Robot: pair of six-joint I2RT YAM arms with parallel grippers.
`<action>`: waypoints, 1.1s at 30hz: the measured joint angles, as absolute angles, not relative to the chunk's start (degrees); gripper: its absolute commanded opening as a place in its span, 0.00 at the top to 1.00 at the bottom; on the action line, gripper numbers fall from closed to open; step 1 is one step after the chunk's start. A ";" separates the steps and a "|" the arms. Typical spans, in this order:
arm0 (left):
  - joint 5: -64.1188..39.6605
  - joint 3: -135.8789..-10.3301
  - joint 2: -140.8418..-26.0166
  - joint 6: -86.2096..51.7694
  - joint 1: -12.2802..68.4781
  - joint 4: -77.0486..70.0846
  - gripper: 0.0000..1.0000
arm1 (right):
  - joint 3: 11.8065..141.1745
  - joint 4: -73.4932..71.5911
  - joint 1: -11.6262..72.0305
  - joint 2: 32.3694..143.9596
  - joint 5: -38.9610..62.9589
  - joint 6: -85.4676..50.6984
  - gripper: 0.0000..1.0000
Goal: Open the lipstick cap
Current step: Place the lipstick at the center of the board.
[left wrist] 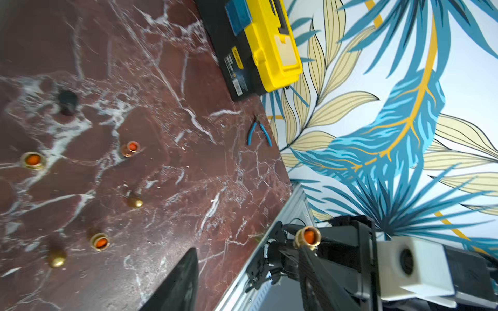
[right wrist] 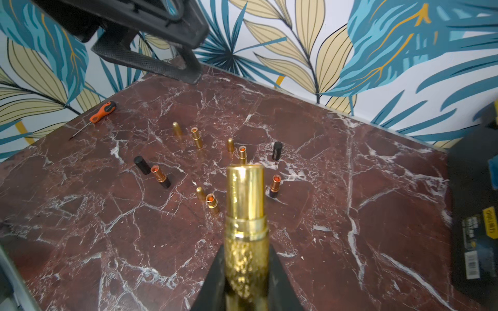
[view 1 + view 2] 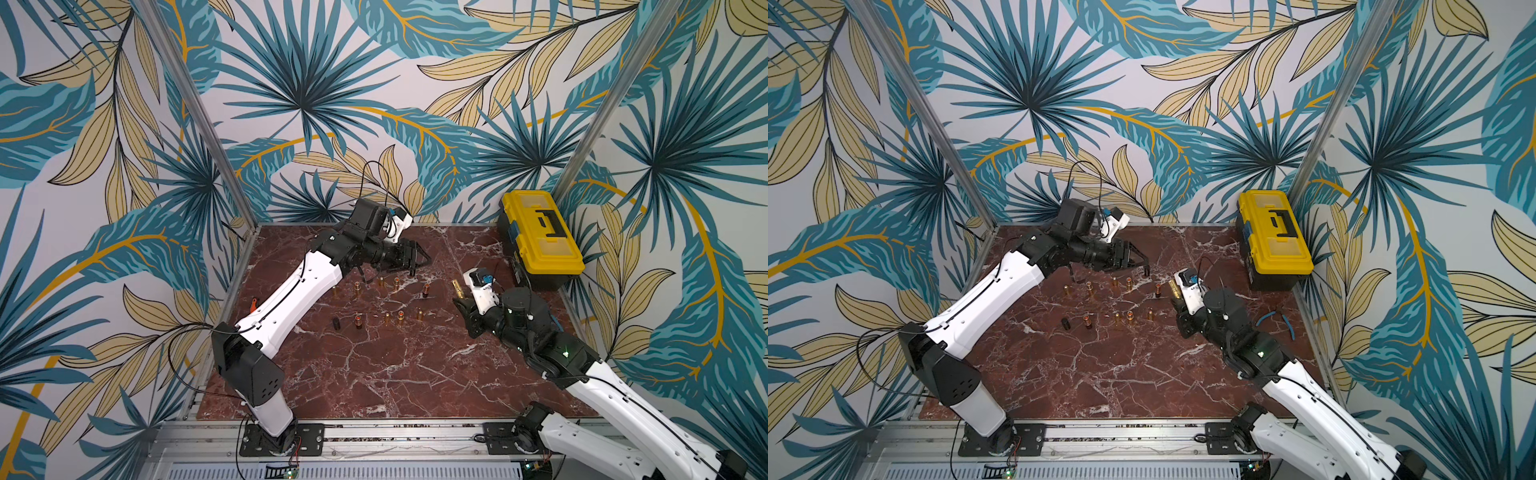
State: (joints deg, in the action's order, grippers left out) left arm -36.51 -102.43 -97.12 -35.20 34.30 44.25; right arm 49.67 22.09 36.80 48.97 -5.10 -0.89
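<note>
- In both top views, your left gripper (image 3: pixel 420 266) hangs with its jaws apart over the back row of small tubes (image 3: pixel 395 283), just above centre frame.
- Right of centre, your right gripper (image 3: pixel 462 303) is clamped on the gold lipstick (image 3: pixel 458 288), holding it clear of the marble table (image 3: pixel 374 374).
- Left wrist view: the lipstick (image 1: pixel 308 237) sits at lower right, orange tip showing, cap off.
- Right wrist view: the lipstick (image 2: pixel 246 210) fills bottom centre, pinched between both fingers (image 2: pixel 215 272).
</note>
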 measured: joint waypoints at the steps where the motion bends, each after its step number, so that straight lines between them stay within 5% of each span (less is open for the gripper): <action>1: -37.45 -102.43 -97.49 -35.31 34.57 44.31 0.40 | 49.74 22.09 36.80 49.65 -4.36 -0.89 0.86; 33: -46.54 -102.37 -101.62 -33.78 37.47 44.40 0.54 | 52.73 19.94 36.80 58.39 1.56 0.08 0.86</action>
State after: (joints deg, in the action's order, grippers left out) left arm -46.54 -102.37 -101.62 -33.78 37.47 44.40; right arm 52.73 19.94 36.80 58.39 1.56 0.08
